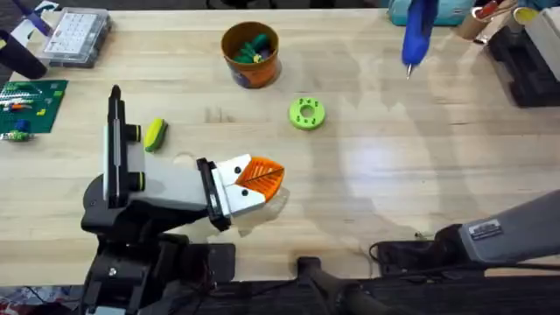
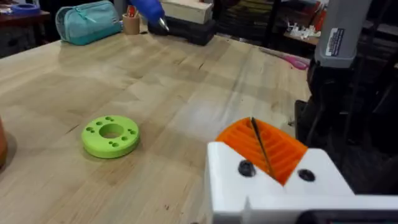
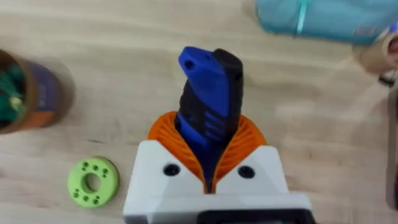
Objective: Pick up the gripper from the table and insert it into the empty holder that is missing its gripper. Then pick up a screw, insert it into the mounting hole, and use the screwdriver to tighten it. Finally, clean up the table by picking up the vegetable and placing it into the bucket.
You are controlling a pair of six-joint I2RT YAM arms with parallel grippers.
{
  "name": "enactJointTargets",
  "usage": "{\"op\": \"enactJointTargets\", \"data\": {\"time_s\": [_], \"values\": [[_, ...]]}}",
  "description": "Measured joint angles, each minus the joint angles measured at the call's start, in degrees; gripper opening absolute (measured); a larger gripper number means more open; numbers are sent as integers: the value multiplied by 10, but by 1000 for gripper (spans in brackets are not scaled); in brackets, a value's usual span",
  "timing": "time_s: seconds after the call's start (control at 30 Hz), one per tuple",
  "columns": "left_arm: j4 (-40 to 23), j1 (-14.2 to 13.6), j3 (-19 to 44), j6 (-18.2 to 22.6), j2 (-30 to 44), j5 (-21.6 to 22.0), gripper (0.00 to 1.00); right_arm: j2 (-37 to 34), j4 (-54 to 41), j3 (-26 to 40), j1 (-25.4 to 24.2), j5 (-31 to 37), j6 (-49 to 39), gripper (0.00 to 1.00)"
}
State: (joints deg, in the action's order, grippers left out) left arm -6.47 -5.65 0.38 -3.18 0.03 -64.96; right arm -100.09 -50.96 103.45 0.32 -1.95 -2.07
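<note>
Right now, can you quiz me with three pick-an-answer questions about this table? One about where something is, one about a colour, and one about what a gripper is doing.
1. Where is the vegetable?
A. lying on the table
B. held up in the air
C. on a shelf

2. What colour is the body of the screwdriver?
A. red
B. pink
C. blue

3. What is the right gripper doing?
A. wide open, holding nothing
B. shut on the screwdriver
C. shut on a cup

Answers:
1. A, it rests on the wood in the overhead view.
2. C, its body is bright blue.
3. B, the orange pads press on both sides of it.
</note>
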Motion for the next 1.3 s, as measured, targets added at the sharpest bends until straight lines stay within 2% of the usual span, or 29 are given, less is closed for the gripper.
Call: {"op": "enactJointTargets", "data": {"time_s": [0.2, 0.33, 0.6, 0.83, 1.07, 1.3], "values": [[0, 0, 0, 0, 0, 0, 16, 5, 0, 94, 2, -73, 2, 27], [0, 0, 0, 2, 0, 0, 16, 5, 32, 138, 17, -124, 14, 27], [-1, 0, 0, 2, 0, 0, 16, 36, 112, 147, 84, -183, 47, 27], [-1, 0, 0, 2, 0, 0, 16, 48, 138, 148, 150, -215, 43, 27], [-1, 0, 0, 2, 0, 0, 16, 50, 204, 100, 202, -226, 40, 27], [-1, 0, 0, 2, 0, 0, 16, 84, 314, -44, 226, -228, 48, 27]]}}
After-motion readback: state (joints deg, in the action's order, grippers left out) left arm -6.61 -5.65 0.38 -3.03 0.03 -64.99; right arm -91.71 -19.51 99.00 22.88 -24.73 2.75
